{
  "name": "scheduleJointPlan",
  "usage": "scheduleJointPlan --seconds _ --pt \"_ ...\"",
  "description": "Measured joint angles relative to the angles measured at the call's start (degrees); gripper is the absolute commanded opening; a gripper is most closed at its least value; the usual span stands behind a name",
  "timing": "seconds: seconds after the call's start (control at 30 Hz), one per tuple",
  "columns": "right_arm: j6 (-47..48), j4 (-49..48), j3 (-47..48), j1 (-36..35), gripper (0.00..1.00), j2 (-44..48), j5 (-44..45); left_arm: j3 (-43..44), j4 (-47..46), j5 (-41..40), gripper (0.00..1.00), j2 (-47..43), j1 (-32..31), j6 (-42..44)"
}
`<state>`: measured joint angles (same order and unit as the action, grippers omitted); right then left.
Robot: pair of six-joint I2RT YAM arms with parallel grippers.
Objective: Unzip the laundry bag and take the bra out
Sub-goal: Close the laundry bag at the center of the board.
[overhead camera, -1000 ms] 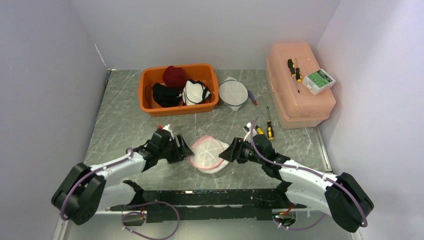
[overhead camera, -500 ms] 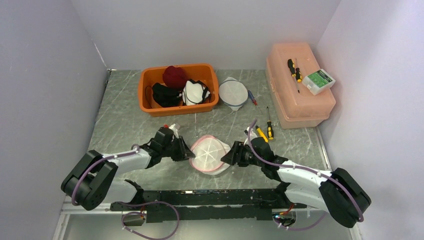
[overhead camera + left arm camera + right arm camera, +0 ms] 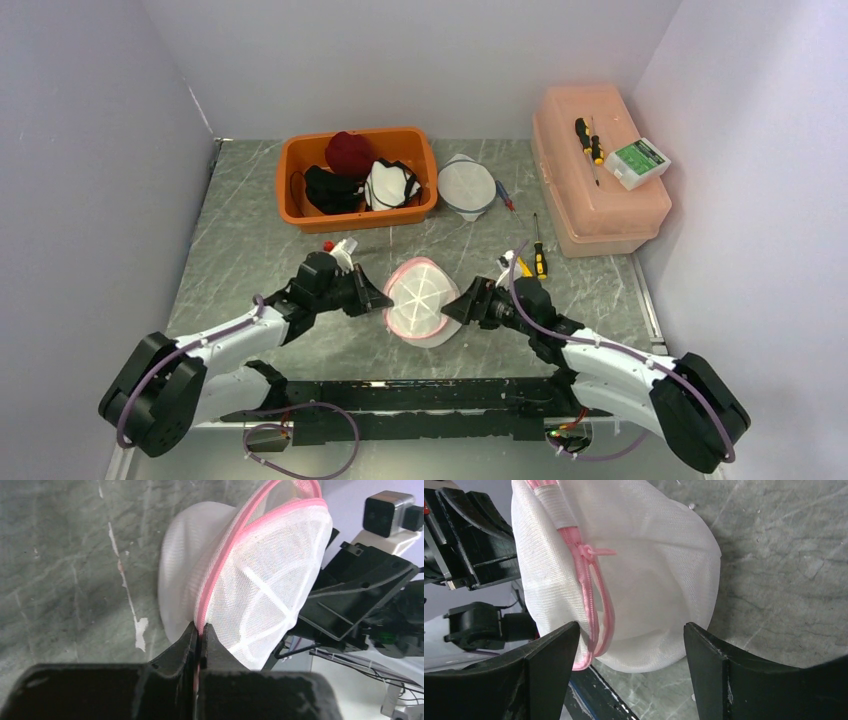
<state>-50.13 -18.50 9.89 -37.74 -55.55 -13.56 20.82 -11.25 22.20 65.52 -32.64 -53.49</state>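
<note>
Top external view, count: two arms, one dome-shaped mesh laundry bag (image 3: 420, 312) between them, a second round white mesh bag (image 3: 467, 185), one orange bin (image 3: 300, 165), one pink lidded box (image 3: 600, 200), one small white-and-green carton (image 3: 637, 162).
Left gripper (image 3: 378, 300): clenched on the bag's pink-trimmed rim; in the left wrist view its fingers (image 3: 192, 640) pinched that rim at the bag's near edge, jaws pressed together.
Right gripper (image 3: 455, 305): spread wide, grasping nothing; in the right wrist view the bag's rounded end sat between the two fingertips (image 3: 559, 640); contact could not be told.
Bag position: on the grey table (image 3: 250, 250), tipped up on edge, touching the left gripper on one side and just beside the right gripper on the other.
Zipper (image 3: 584, 580): pink, facing the right wrist camera, its pull (image 3: 596, 551) near the upper end; the pink edges below stood slightly apart.
Bra: not made out through the mesh.
Screwdrivers: two yellow-and-black ones (image 3: 539, 255) on the table beyond the right arm, more (image 3: 585, 135) on the box lid.
Bin contents: dark red, black, and white-and-black cloth items.
Writing: print on the carton too small to read.
</note>
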Motion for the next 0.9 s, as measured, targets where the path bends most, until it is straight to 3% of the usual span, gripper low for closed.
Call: scheduleJointPlan --seconds 0.2,0.4,0.7,0.9 --pt "-2.3 -4.5 -3.2 1.2 0.94 4.2 -1.3 2.7 3.9 0.4 0.03 -2.7 -0.3 -0.2" --pt "-2.6 -4.5 -3.4 1.4 1.00 11.5 -1.8 8.2 11.3 -2.1 0.03 -2.6 -2.8 1.3" --pt "-2.4 0.3 -3.4 2.1 1.00 19.1 -2.5 14.8 19.5 -8.1 0.03 0.7 -6.8 4.5" --pt "-2.8 5.7 -3.4 2.1 0.89 23.5 -2.0 17.1 21.9 -11.9 0.03 3.5 -10.6 4.7"
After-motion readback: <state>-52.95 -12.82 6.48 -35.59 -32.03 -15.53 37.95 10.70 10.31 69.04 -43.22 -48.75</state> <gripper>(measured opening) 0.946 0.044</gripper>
